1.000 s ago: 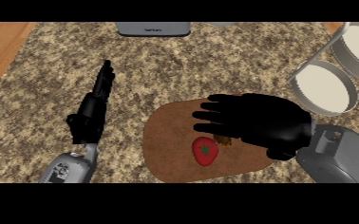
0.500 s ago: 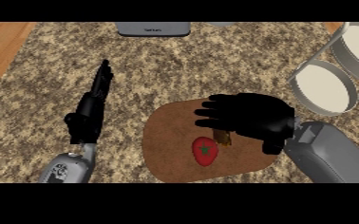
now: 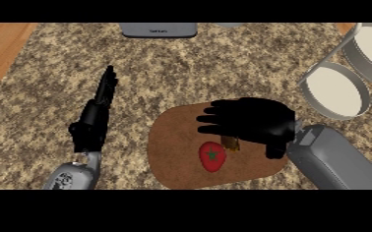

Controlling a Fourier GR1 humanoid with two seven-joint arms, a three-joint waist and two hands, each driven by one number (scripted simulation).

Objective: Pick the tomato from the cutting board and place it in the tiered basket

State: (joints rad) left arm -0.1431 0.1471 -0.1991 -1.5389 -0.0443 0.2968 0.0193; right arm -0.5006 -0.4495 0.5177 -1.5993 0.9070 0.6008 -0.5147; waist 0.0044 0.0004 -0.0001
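**A:** What are the fingers [image 3: 207,119] of the right hand [image 3: 254,120] doing?

**B:** They're spread straight and hold nothing, above the middle of the cutting board [image 3: 170,152]. The tomato [image 3: 212,156] lies untouched just below them, toward the board's near edge.

**A:** What's the risk?

**B:** I think closing from there could clip the tomato's top and roll it off the board. The tiered basket [image 3: 334,91] stands right of the board. The left hand [image 3: 94,120] rests left of it, fingers straight.

Kitchen, judging by speckled stone surface [image 3: 218,73], wooden cutting board [image 3: 170,142] bearing tomato [image 3: 212,156], tiered basket [image 3: 334,91].
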